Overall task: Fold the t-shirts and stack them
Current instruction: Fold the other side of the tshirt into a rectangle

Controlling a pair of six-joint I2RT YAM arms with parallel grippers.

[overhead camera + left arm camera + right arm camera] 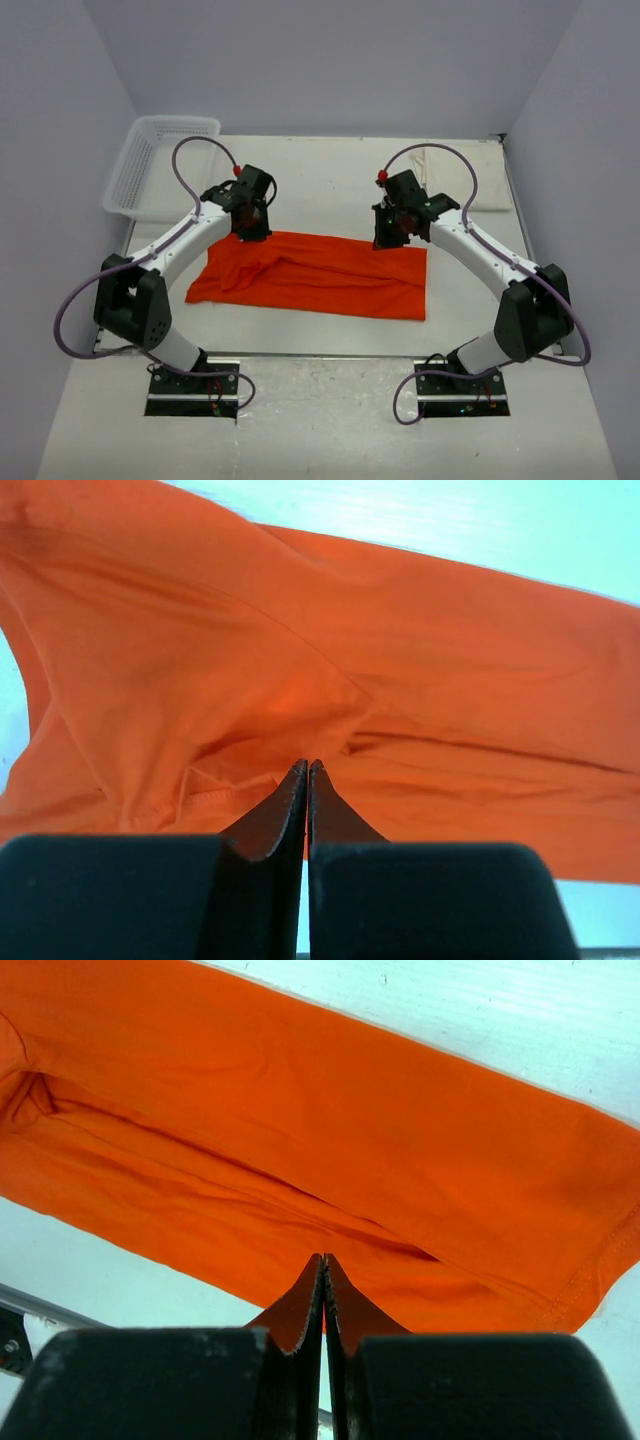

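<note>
On the white table (pixel 330 185) the orange-red t-shirt (pixel 320 275) lies in a long band, and my left gripper (pixel 307 768) and right gripper (pixel 323 1260) are both pressed together, tips held above it — they pinch no cloth.

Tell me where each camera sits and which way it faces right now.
Top external: above and behind the robot, facing down on the orange t-shirt; the left arm and right arm show.
Left wrist: on the left arm, looking along the shut left gripper at puckered cloth.
Right wrist: on the right arm, looking along the shut right gripper at the hemmed end.
Shared: all three see the orange t-shirt.
</note>
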